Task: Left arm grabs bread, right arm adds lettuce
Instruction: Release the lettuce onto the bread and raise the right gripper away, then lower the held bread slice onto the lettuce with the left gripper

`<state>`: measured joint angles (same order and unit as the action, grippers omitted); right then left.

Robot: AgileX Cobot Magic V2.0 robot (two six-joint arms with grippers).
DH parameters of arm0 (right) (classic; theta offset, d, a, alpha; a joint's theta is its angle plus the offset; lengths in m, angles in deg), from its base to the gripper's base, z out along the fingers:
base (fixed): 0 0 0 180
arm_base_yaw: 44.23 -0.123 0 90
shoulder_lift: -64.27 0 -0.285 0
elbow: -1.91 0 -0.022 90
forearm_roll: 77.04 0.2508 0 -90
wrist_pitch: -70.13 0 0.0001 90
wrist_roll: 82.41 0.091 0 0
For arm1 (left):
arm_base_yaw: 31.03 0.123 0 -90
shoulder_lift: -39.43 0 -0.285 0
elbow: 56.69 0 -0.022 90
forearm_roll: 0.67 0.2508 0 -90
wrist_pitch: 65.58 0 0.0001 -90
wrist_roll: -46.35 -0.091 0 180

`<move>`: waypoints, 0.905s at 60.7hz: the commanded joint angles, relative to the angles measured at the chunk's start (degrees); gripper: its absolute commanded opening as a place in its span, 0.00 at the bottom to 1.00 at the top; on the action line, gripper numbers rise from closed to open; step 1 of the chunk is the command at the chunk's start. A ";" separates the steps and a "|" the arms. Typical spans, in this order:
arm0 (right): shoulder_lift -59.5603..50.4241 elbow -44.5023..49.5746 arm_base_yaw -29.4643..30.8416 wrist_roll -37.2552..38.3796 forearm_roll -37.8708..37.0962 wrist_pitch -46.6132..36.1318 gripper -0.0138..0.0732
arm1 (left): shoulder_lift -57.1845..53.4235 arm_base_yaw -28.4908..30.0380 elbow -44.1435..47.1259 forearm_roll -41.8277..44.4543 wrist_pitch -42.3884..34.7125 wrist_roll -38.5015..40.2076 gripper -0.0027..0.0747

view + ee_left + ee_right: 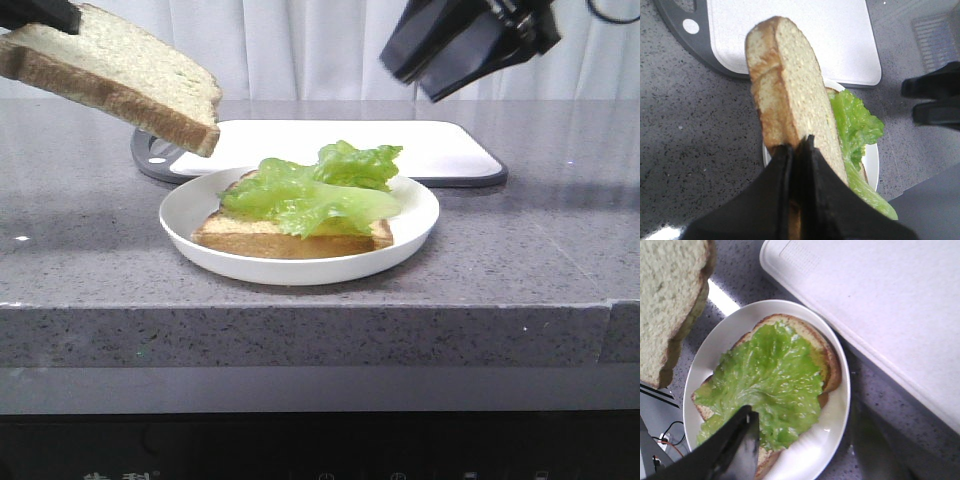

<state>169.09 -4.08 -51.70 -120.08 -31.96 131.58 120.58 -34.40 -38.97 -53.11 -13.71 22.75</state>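
My left gripper (60,17) is shut on one end of the bread (120,80), a thick slice with a dark crust. It holds the slice tilted in the air, up and to the left of the white plate (415,215). In the left wrist view the fingers (782,165) pinch the bread (790,85) edge-on. The lettuce (320,190) lies spread over a second slice (260,238) on the plate. My right gripper (420,70) hangs open and empty above the plate's right side. In its wrist view the lettuce (770,380) lies below one black finger (737,442).
A white cutting board (430,145) with a dark rim lies flat behind the plate. The grey stone counter (520,250) ends in a front edge close to the plate. A pale curtain hangs behind.
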 commanded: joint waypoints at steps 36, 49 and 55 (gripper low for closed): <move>-8.64 -2.70 9.12 0.65 0.07 2.78 0.09 | -1.87 0.10 -1.68 -5.04 -0.06 -0.15 0.01; -12.89 -2.70 9.06 9.31 -11.52 1.39 0.09 | -1.87 0.10 -1.68 -7.74 1.22 -0.15 0.01; -16.13 -1.77 8.58 12.53 -16.72 0.92 0.09 | -1.87 -1.46 -1.68 -10.71 1.79 -0.15 0.01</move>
<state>157.82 -4.90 -42.89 -110.26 -46.50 134.57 120.58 -34.65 -38.97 -57.71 -11.90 22.75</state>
